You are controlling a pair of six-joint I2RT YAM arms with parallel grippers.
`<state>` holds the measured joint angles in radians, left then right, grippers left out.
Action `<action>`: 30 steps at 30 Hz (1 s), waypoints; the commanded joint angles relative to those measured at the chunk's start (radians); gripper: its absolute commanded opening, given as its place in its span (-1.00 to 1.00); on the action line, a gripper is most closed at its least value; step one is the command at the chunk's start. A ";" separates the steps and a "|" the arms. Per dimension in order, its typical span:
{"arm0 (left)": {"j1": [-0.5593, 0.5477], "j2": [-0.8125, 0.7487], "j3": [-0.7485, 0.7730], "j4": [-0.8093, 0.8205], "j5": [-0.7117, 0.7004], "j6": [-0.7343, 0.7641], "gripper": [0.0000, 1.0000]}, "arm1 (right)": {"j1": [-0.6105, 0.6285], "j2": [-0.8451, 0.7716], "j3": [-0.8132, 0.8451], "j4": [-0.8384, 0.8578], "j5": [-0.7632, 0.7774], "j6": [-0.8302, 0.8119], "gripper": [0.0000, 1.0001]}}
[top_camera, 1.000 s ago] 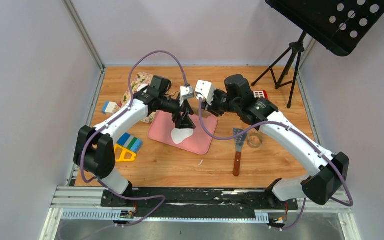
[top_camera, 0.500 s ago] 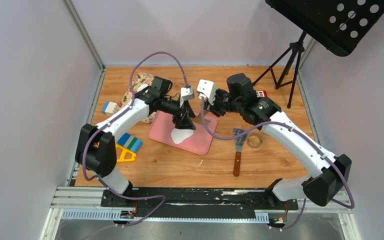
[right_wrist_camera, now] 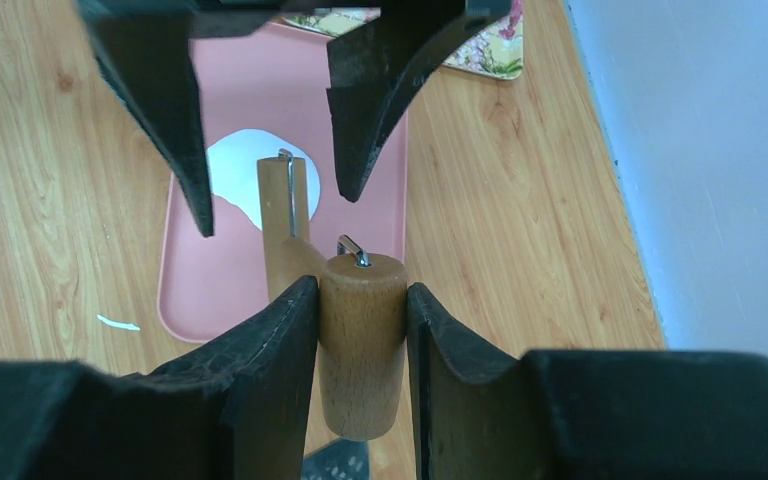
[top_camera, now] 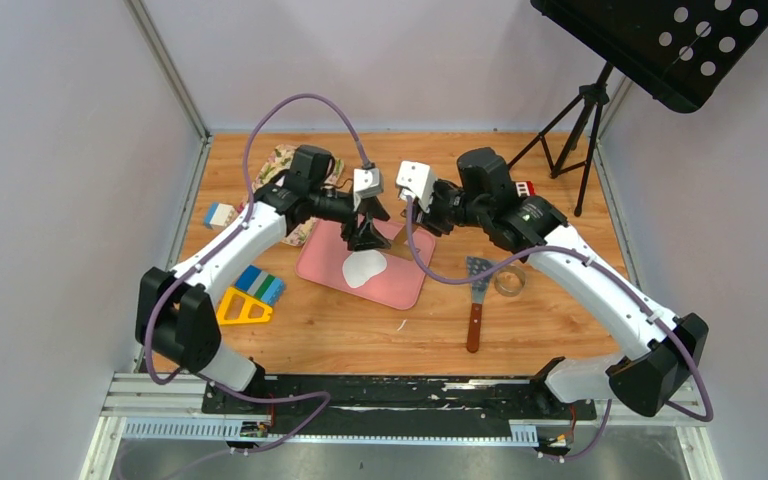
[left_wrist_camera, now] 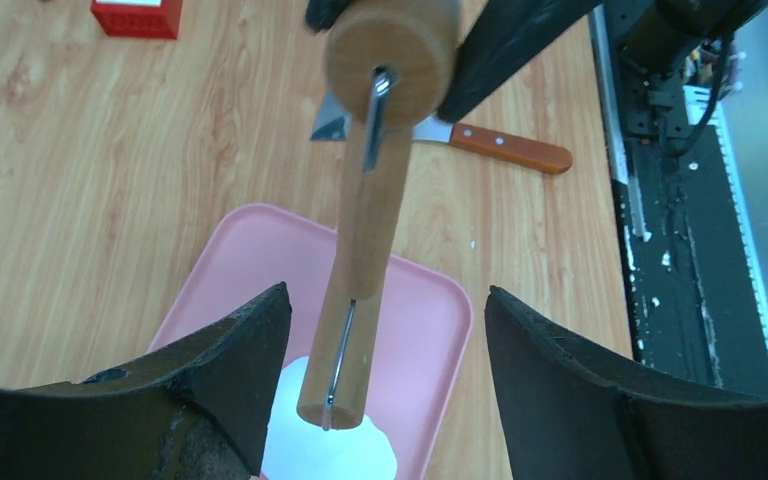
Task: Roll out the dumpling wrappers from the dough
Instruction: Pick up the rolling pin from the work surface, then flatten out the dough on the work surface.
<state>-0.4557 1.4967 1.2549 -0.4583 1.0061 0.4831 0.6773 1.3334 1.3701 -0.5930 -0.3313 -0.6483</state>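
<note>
The right tool (right_wrist_camera: 360,290) is clamped on the thick round end of a pale wooden rolling pin (right_wrist_camera: 362,340). Its two black fingers press against either side of that barrel and hold the pin in the air, with the thinner shaft pointing away towards the left tool (left_wrist_camera: 385,295). The left tool's jaws stand wide apart on either side of the shaft's free end, with a clear gap on each side, and grip nothing. Both arms rise from the near edge of the wooden counter (top_camera: 360,330), elbows spread towards its left and right edges. Their forearms angle inward so that the two wrists face each other above the far side of a rounded pink tray (top_camera: 405,285) near the middle of the counter. The dough (top_camera: 365,268), a flattened, irregular white sheet, lies on the near-left part of that tray, just below the left tool and under the pin's free end, apart from both. A metal scraper with a brown wooden handle (top_camera: 475,305) lies on the counter to the right of the tray, and a small round ring (top_camera: 508,282) sits just beside its blade. A floral cloth (top_camera: 278,165) lies towards the far-left corner.
</note>
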 commanded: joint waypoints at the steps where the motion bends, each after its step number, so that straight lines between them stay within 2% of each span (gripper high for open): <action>1: 0.003 0.067 0.000 0.004 -0.035 0.053 0.52 | -0.005 -0.042 0.063 0.040 -0.046 0.013 -1.00; 8: 0.002 0.103 0.010 -0.002 -0.036 0.058 0.09 | -0.005 -0.046 0.075 0.028 -0.057 0.018 -1.00; 16: -0.003 0.104 0.003 -0.005 -0.041 0.059 -0.65 | -0.007 -0.046 0.078 0.028 -0.038 0.009 -1.00; 18: -0.003 0.105 -0.001 -0.006 -0.040 0.060 -0.77 | -0.010 -0.048 0.083 0.028 -0.036 0.007 -1.00; 20: -0.005 0.104 -0.003 -0.006 -0.038 0.058 -1.00 | -0.013 -0.046 0.089 0.027 -0.035 0.008 -1.00; 22: -0.007 0.102 -0.002 -0.006 -0.034 0.053 -1.00 | -0.015 -0.044 0.095 0.021 -0.036 0.011 -0.98; 23: -0.010 0.086 0.000 -0.006 -0.031 0.051 -1.00 | -0.022 -0.039 0.087 0.012 -0.050 0.025 -0.03; 24: -0.011 0.078 0.001 -0.006 -0.031 0.051 -1.00 | -0.026 -0.038 0.079 0.011 -0.065 0.028 0.19; 26: -0.013 0.059 -0.001 -0.006 -0.030 0.052 -1.00 | -0.038 -0.031 0.063 0.006 -0.108 0.033 0.40; 30: -0.023 0.032 -0.005 -0.013 -0.034 0.060 -1.00 | -0.059 0.009 0.066 -0.007 -0.150 0.049 0.45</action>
<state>-0.4667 1.6001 1.2476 -0.4892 0.9493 0.5304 0.6392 1.3251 1.4036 -0.6167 -0.4072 -0.6304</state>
